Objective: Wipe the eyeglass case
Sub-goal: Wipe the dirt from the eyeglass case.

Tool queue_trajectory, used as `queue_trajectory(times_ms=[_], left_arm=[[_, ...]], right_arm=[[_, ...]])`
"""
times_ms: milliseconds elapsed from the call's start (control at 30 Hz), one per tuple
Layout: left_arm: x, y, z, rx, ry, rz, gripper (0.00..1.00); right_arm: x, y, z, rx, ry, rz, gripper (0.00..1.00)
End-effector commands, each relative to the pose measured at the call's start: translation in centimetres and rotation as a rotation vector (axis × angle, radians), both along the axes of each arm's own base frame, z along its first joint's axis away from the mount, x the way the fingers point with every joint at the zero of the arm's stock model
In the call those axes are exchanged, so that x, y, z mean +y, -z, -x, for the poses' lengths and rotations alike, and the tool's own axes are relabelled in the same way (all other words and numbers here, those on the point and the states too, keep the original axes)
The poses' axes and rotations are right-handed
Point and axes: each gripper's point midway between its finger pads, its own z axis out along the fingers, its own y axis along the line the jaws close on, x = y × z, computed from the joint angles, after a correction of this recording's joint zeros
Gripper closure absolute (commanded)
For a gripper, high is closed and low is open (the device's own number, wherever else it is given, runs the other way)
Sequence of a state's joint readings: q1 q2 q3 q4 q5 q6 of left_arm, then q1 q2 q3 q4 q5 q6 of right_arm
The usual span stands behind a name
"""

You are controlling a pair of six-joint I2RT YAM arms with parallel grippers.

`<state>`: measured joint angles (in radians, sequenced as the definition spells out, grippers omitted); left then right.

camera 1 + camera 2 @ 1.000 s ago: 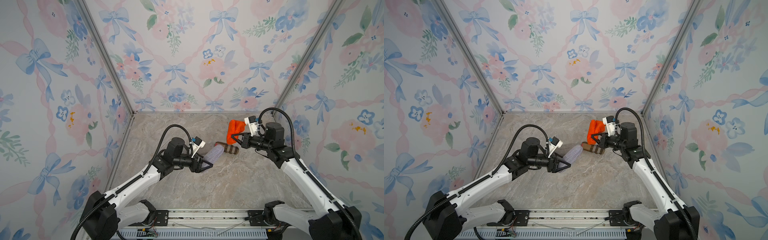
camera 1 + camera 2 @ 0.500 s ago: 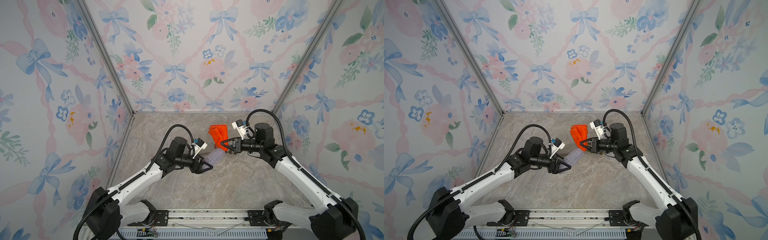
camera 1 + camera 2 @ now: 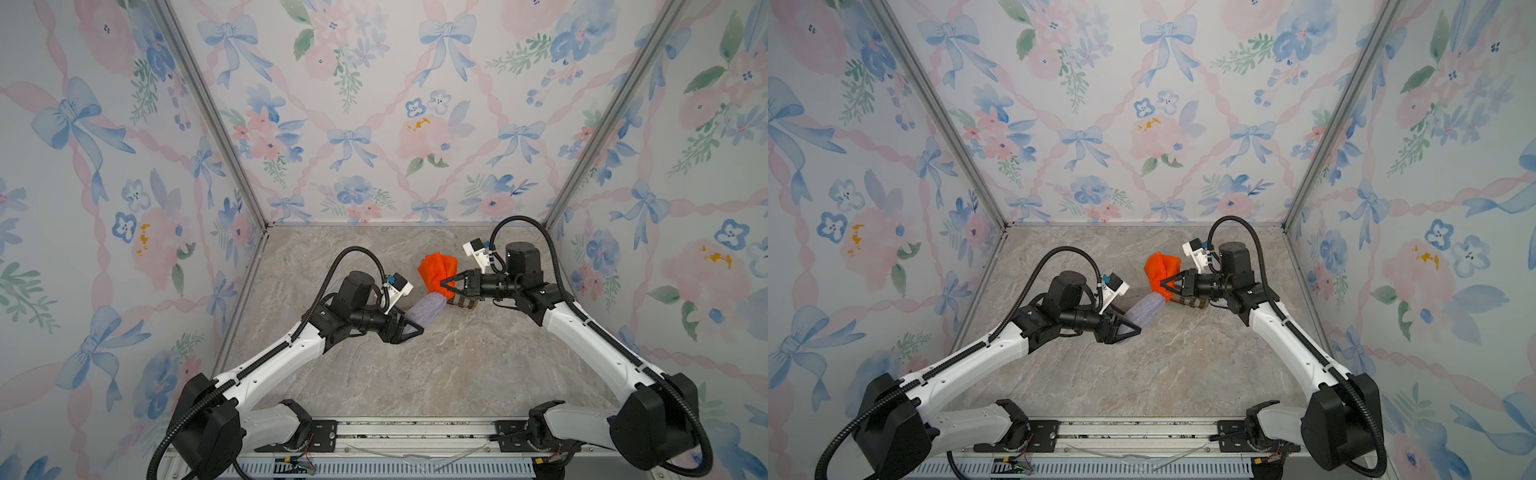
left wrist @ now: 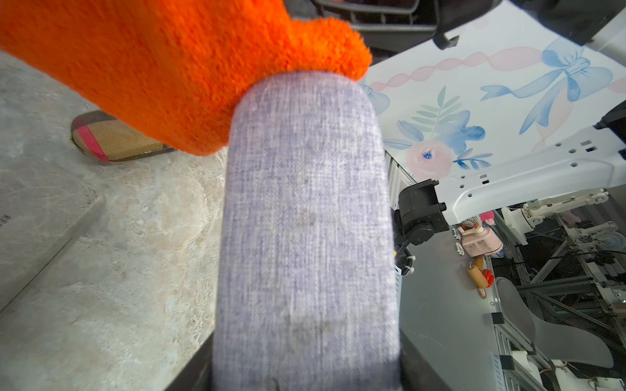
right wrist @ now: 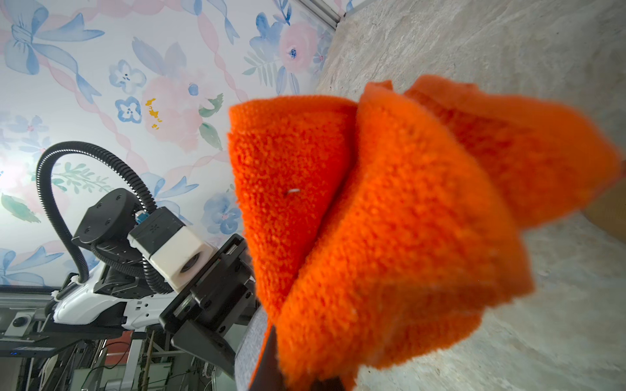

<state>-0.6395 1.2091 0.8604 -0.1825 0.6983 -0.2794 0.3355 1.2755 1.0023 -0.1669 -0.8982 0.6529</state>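
My left gripper (image 3: pixel 410 329) is clamped on the near end of the case (image 3: pixel 428 309), a long, rounded pouch covered in pale lavender woven fabric with a fine crosshatch grain. The case angles away from the gripper toward the middle of the table (image 3: pixel 415 374), a grey-beige marbled slab. In the left wrist view the case (image 4: pixel 305 220) fills the centre, with dark jaw edges showing on either side of its near end.

My right gripper (image 3: pixel 444 284) is pinched tight on the cloth (image 3: pixel 436 270), a bright orange, fluffy terry square bunched into thick folds. The cloth presses against the rounded far end of the case, hanging behind its tip. The case is held well clear of the table.

Just under the right gripper lies a second case (image 3: pixel 463 301), a flat oval in tan plaid with a red stripe. Floral wallpaper with blue bows covers the walls.
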Motion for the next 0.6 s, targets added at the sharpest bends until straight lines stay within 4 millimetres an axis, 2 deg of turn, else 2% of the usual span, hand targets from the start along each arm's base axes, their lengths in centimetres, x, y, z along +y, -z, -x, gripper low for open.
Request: queue_trajectory(times_ms=[0,167,267,400,567], left_arm=[[-0.1,-2.4,-2.3,-0.125,-0.048,0.051,0.86],[-0.4,-2.6,-3.1,-0.132,-0.052,0.069,0.85],[-0.9,-3.1,-2.6,-0.115,-0.008,0.090,0.84],[-1.5,-4.1,-1.6,-0.124,0.034,0.115,0.84],[-0.9,-4.4,-1.2,-0.144,0.008,0.110,0.84]], right_arm=[[0.9,-1.5,3.1,0.059,-0.091,-0.048,1.00],[0.4,-1.8,4.8,0.111,-0.111,-0.074,1.00],[0.2,-1.7,4.2,0.108,-0.087,-0.106,1.00],[1.1,-0.5,2.3,0.121,-0.099,-0.120,1.00],[2.1,1.1,0.4,0.158,-0.117,-0.133,1.00]])
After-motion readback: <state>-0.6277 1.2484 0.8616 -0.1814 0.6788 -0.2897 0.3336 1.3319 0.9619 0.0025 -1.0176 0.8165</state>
